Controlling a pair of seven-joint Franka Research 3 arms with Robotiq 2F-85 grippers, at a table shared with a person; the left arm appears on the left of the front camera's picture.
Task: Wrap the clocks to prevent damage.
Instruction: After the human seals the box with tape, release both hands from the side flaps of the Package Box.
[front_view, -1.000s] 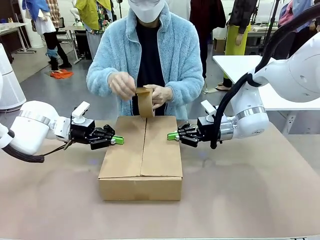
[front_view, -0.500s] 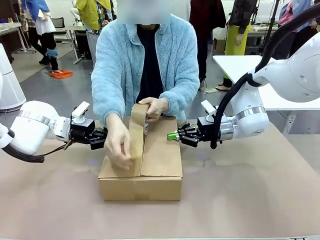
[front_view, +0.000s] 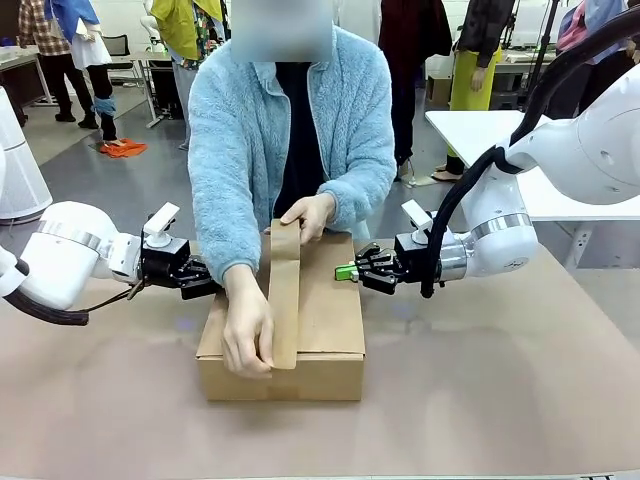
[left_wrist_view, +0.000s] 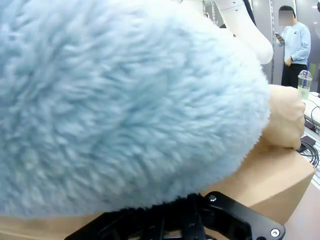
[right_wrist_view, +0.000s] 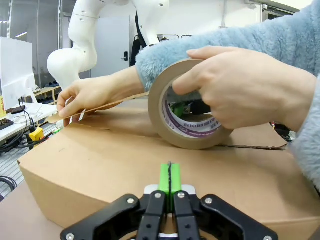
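The clocks are out of view. A closed cardboard box (front_view: 325, 320) sits mid-table. A person's hand (front_view: 247, 335) presses a strip of brown tape (front_view: 284, 295) down the box's top seam to its near edge. The other hand (right_wrist_view: 240, 90) holds the tape roll (right_wrist_view: 172, 127) at the far edge. My left gripper (front_view: 197, 278) is at the box's left side, its fingertips hidden behind the person's fluffy blue sleeve (left_wrist_view: 125, 100). My right gripper (front_view: 346, 271) is shut and empty at the box's right side, its green pads (right_wrist_view: 169, 179) pressed together close to the cardboard.
The brown table (front_view: 500, 380) has free room to the right, left and front of the box. The person leans over the far edge, both forearms above the box. A white table (front_view: 480, 130) stands at the back right, with other people farther off.
The person's hand pulled the tape from the box's far edge along the top to the near edge. The forearm now covers my left gripper's tips. Neither arm moved.
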